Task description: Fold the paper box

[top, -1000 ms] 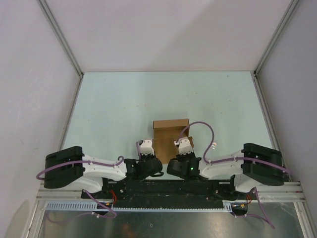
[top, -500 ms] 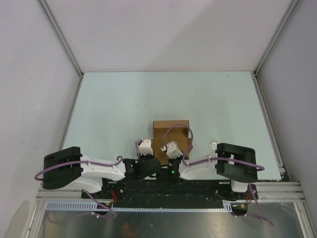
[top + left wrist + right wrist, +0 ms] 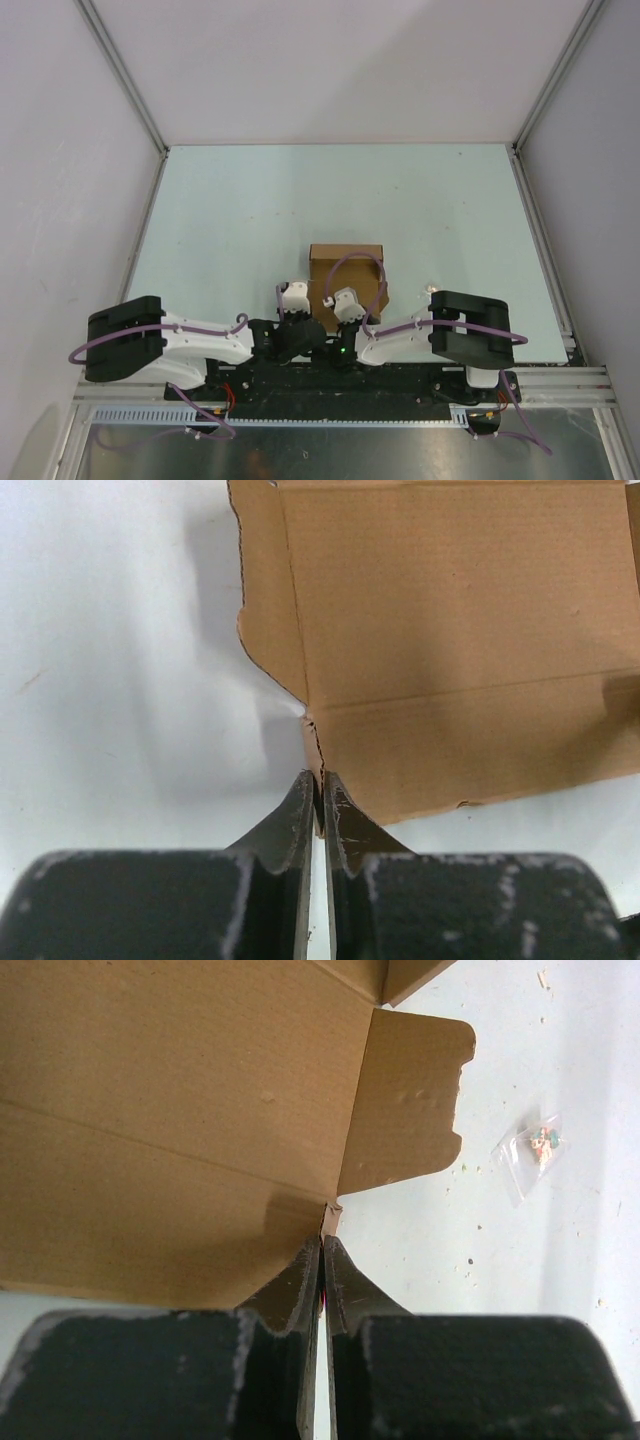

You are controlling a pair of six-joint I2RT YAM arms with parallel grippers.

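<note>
Plain brown thin cardboard box (image 3: 346, 262), partly open, lies on the pale table (image 3: 230, 210) just ahead of the arm bases. Left gripper (image 3: 320, 786) is pinched tight on its near left edge. Right gripper (image 3: 322, 1250) is pinched tight on its near right edge. Small clear plastic bag (image 3: 530, 1150) lies apart, to the right.

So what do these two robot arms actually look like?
The left arm and right arm have white shells, chunky black joint housings and looping purple cables. The left end effector and right end effector each have two flat black fingers, scuffed with pale scratches.
</note>
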